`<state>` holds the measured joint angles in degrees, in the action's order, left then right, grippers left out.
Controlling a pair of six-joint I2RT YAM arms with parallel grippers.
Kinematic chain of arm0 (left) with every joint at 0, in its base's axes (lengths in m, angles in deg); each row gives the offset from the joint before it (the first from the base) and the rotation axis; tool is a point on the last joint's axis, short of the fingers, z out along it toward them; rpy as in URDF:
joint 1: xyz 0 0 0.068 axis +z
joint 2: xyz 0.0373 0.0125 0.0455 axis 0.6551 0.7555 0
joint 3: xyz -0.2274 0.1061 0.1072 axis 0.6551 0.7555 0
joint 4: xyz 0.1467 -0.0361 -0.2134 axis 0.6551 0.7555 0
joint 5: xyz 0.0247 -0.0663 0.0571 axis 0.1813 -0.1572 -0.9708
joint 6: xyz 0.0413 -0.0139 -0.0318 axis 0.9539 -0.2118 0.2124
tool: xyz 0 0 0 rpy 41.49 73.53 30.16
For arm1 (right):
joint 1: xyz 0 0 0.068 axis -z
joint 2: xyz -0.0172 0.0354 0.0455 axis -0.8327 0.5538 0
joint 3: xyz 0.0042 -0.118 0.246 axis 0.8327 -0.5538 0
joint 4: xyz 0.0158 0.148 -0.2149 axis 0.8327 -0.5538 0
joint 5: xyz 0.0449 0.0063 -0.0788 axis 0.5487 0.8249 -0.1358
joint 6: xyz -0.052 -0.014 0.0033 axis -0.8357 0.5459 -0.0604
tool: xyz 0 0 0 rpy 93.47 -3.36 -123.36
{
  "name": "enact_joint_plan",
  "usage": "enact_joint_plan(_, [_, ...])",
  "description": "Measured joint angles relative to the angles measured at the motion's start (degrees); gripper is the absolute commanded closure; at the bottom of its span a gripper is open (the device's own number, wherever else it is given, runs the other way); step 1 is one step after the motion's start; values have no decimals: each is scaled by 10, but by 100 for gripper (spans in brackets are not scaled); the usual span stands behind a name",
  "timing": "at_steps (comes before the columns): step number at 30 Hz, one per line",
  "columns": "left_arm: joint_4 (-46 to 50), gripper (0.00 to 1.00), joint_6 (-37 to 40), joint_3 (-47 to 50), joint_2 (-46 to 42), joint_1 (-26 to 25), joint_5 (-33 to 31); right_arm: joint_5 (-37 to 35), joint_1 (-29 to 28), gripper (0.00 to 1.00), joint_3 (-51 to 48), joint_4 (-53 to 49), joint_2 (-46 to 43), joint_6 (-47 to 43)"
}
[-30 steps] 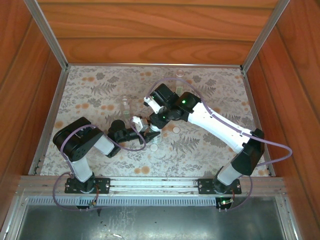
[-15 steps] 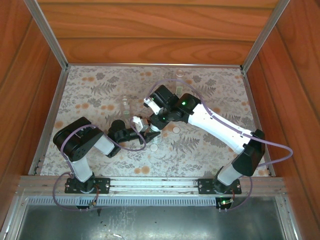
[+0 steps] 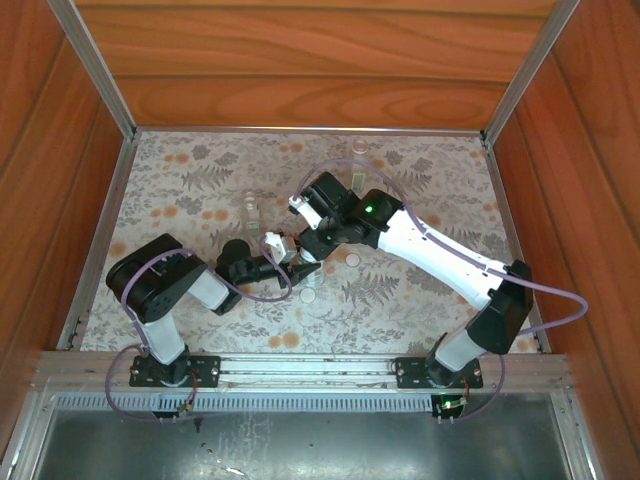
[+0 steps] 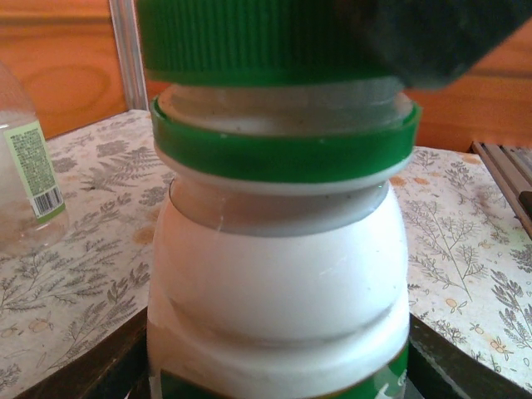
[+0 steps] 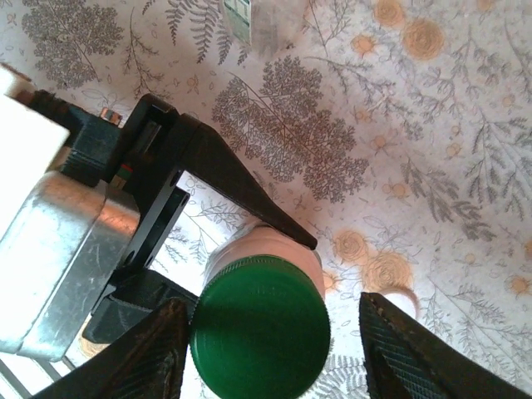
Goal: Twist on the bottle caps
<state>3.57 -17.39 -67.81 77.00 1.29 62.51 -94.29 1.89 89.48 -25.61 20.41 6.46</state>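
The white plastic bottle is clamped steady by the left gripper for screwing; the ribbed dark green cap is straddled, ungripped, by the spread right gripper.

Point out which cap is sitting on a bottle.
The dark green cap, on the white bottle. A white cap lies loose on the table.

Cropped and blurred
Green cap runs off the top edge, white bottle off the bottom; a dark blur masks the upper right.
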Motion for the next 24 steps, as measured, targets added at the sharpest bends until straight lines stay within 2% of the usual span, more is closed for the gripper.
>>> enact_joint_plan(4, [0,41,0,0,0,0,0,-3,0,29,-15,21,-29,0])
enact_joint_plan(8, [0,41,0,0,0,0,0,-8,1,47,-23,39,-49,4])
enact_joint_plan(12, [0,41,0,0,0,0,0,-13,2,59,-28,47,-48,10])
enact_joint_plan(24, [0,41,0,0,0,0,0,-12,5,64,-59,63,-47,20])
